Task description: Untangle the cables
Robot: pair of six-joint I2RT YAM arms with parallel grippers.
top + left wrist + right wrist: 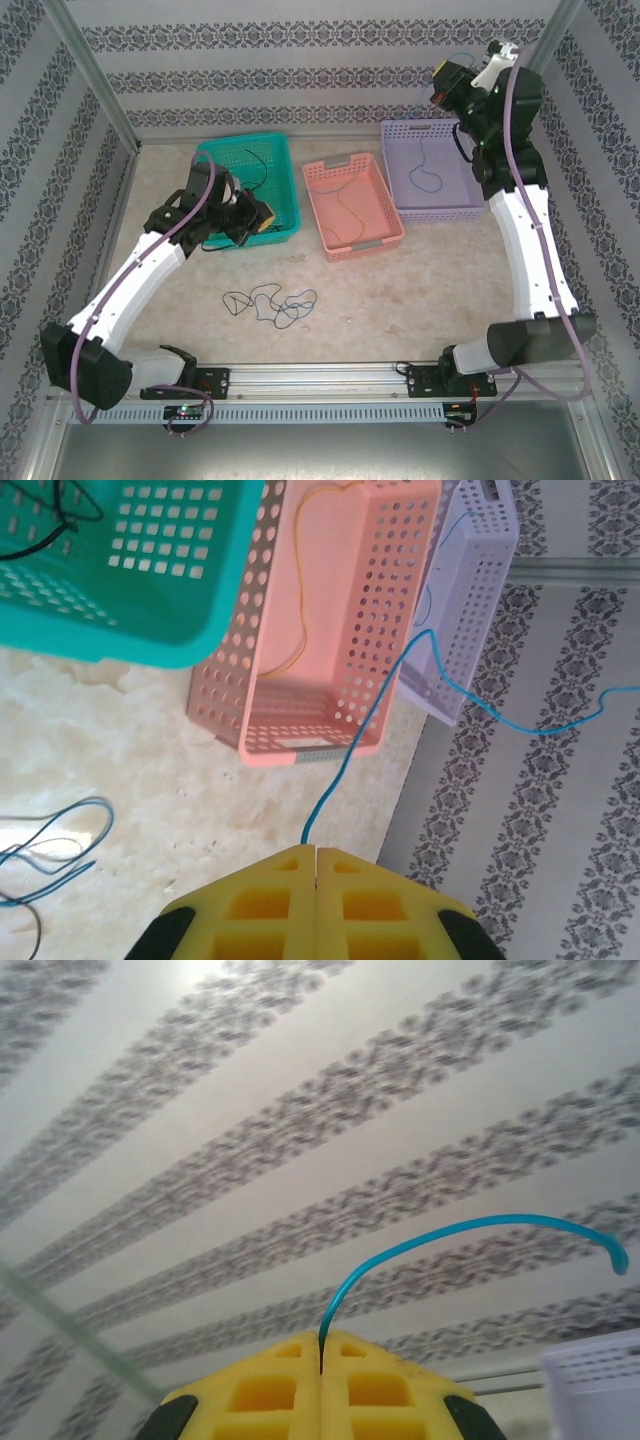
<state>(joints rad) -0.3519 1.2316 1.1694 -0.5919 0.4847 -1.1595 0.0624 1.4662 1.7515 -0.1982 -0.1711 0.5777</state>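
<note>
As my left end effector (pixel 316 852) and right end effector (pixel 322 1338) clamp shut on the thin blue cable (pixel 400 675), I reckon it next needs lowering into the lavender perforated plastic basket (pixel 440 212).

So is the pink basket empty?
Not empty: one thin cable lies looped on the floor of the pink basket.

Three views: one high overhead, two riding the wrists.
Overhead looks down from behind the arm bases (pixel 440 378) onto the whole surface (pixel 440 280); left wrist sits low, close, facing the pink basket (pixel 340 630), shared with overhead; right wrist tilts up, tight on striped wall (pixel 300 1110).
</note>
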